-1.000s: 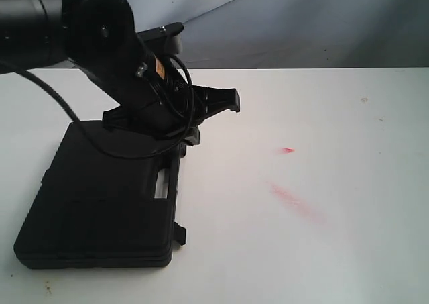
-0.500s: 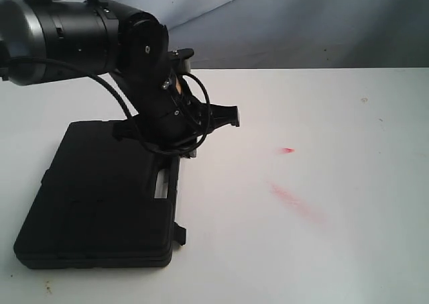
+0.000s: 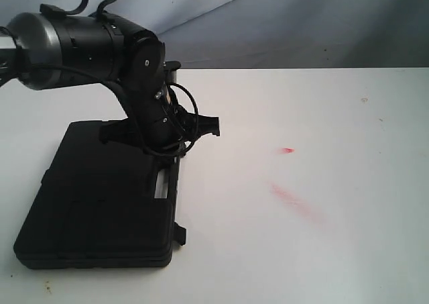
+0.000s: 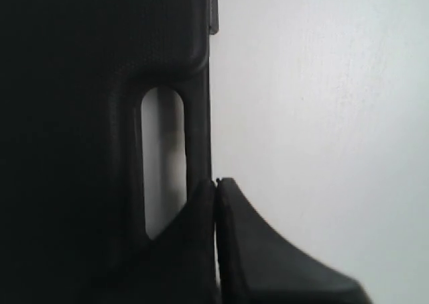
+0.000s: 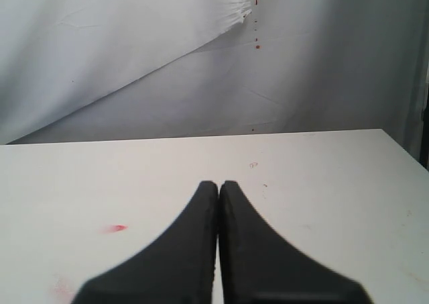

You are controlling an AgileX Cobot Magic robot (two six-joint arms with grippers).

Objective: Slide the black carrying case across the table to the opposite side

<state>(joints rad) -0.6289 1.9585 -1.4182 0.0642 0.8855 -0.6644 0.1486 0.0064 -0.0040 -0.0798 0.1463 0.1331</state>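
Note:
The black carrying case [image 3: 100,196] lies flat at the near left of the white table [image 3: 322,116]. My left gripper [image 3: 181,147] hangs at the far end of the case's handle side. In the left wrist view the left gripper [image 4: 216,182] is shut with nothing between its fingers. Its tips sit right at the outer edge of the case [image 4: 80,116], beside the handle slot [image 4: 163,163]; whether they touch it I cannot tell. My right gripper [image 5: 218,183] is shut and empty above bare table [image 5: 335,183], and is out of the exterior view.
Pink-red smears [image 3: 295,202] and a small red mark [image 3: 287,150] lie on the tabletop to the right of the case. A grey-white cloth backdrop [image 3: 301,22] rises behind the table's far edge. A latch tab [image 3: 179,233] sticks out from the case's right side.
The left arm has swung left and down, bringing its gripper in to the case's handle edge. The case has stayed where it was.

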